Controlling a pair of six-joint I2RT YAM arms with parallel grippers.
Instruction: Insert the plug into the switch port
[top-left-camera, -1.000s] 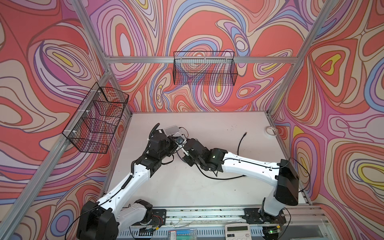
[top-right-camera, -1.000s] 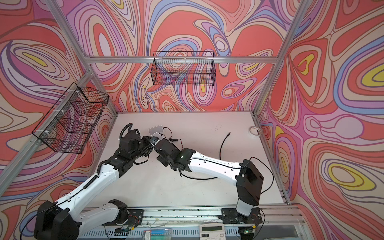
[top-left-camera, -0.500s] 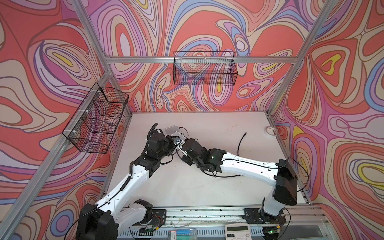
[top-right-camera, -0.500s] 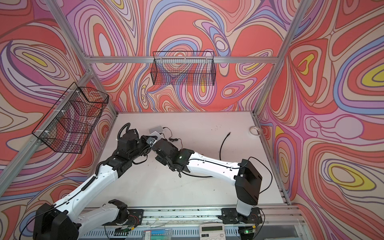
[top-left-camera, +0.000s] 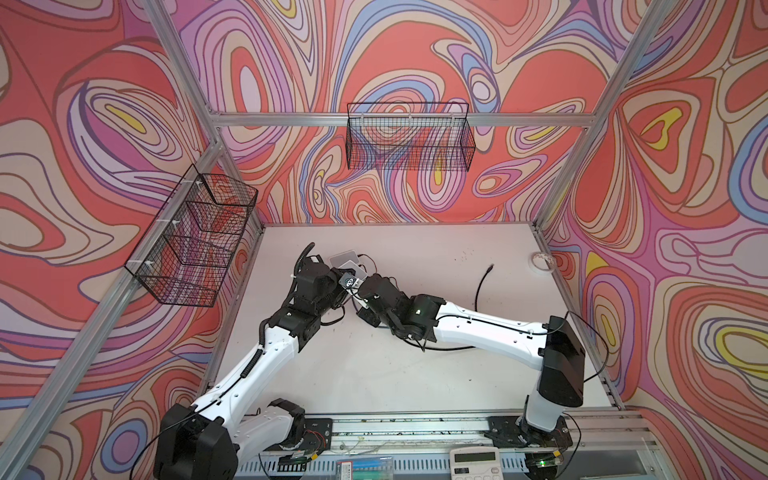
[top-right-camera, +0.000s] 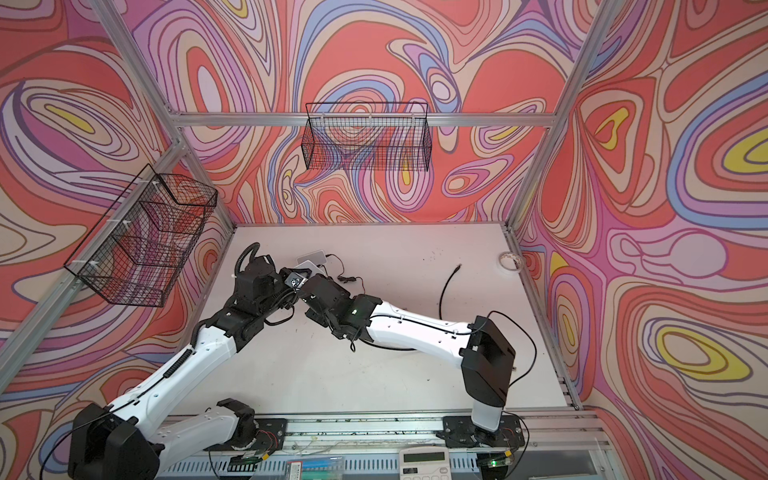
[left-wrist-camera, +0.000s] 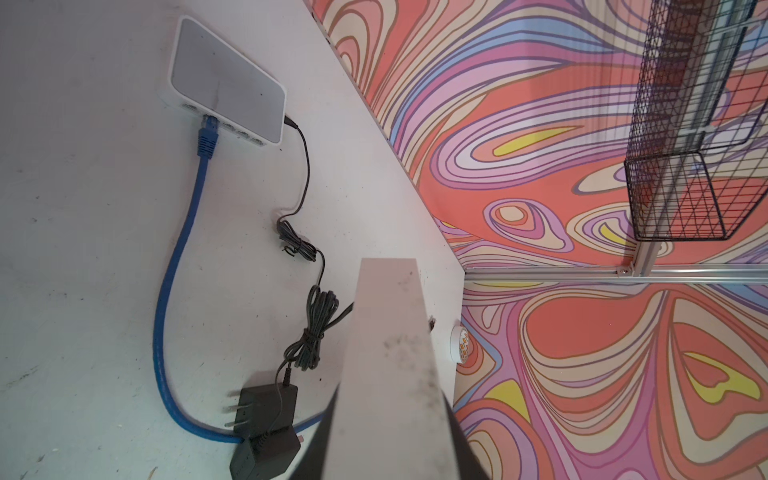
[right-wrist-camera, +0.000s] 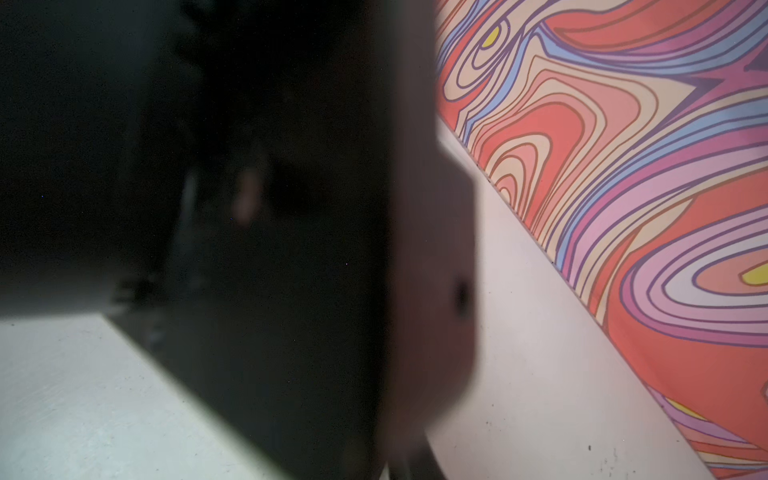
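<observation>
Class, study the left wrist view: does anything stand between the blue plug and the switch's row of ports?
Nothing visible does. The blue plug already appears seated in a port on the switch. The black power cord enters at the switch's end, clear of the port row.

Ahead of left end effector (left-wrist-camera: 388, 274), on the tabletop (left-wrist-camera: 83, 249): white rectangular plastic switch (left-wrist-camera: 226, 79), blue cable plug (left-wrist-camera: 206, 139) set into its port row. Just beside the end effector: black plastic power adapter (left-wrist-camera: 264, 409) over the blue cable (left-wrist-camera: 166, 299), bundled black cord (left-wrist-camera: 313, 328) between adapter and switch. Well right of right end effector (top-left-camera: 360, 291): loose black cable (top-left-camera: 481, 286), white tape roll (top-left-camera: 540, 262).
</observation>
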